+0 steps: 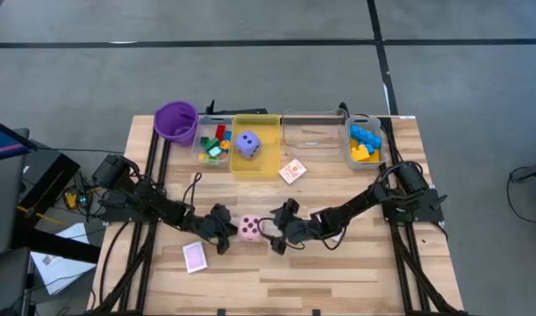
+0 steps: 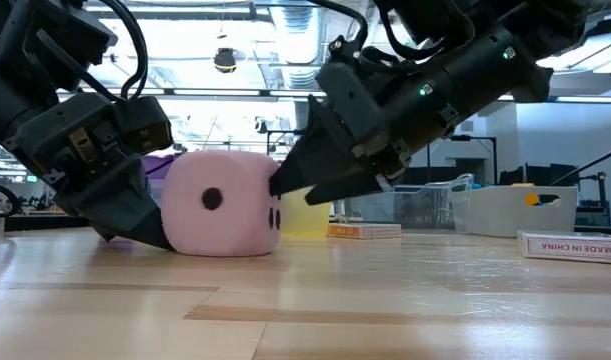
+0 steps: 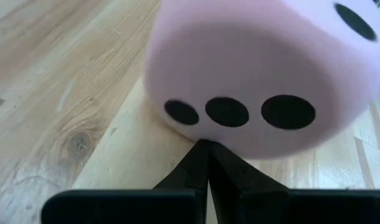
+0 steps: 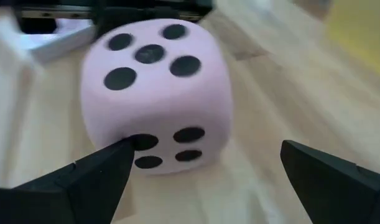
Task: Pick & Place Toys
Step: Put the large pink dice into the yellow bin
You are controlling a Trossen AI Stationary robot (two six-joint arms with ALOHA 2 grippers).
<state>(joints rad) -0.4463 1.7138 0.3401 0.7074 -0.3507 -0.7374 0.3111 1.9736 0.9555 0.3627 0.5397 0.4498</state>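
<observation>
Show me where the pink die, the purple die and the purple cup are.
pink die [image 1: 249,227], high view, on its top face.
purple die [image 1: 247,144], high view, on its top face.
purple cup [image 1: 165,128], high view, on its rim.

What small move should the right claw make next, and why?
Probably ease forward until the pink die sits between its fingers, then close. The right claw is open, with only one finger at the die. The shut left claw backs the far side.
</observation>
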